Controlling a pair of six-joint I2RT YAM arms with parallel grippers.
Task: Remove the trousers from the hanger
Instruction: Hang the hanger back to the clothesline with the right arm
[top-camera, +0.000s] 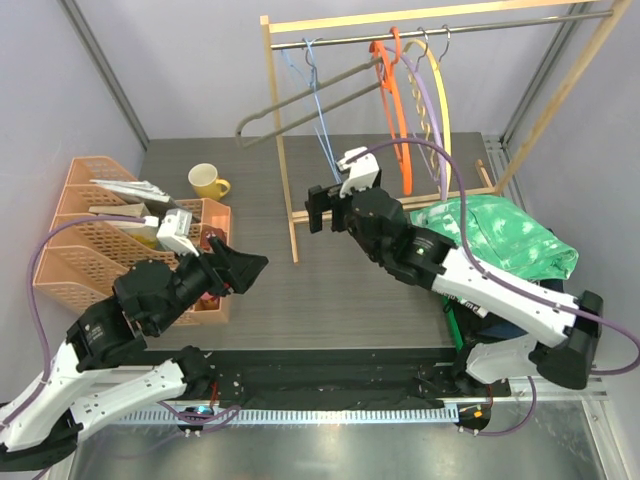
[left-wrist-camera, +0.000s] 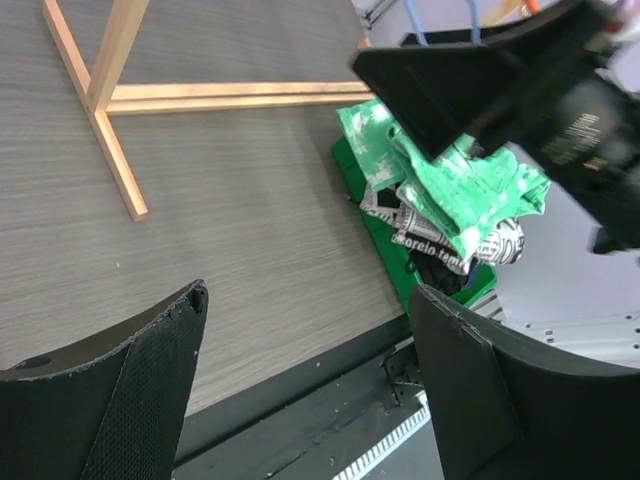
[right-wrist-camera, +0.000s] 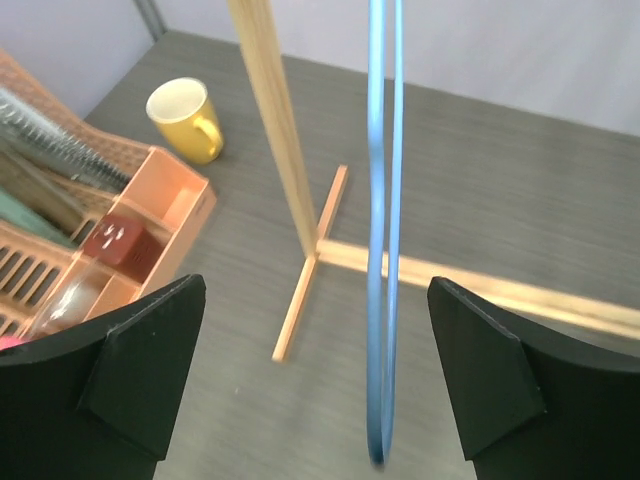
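While trousers (top-camera: 505, 245) lie heaped, blue hanger (right-wrist-camera: 377, 250) hangs before spread right jaws

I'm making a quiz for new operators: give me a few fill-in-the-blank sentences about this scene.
On the pile of trousers, the top garment is ____ and white.
The mug is ____.
The hanger hanging between the right gripper's open jaws is ____.
Missing words: green; yellow; blue.
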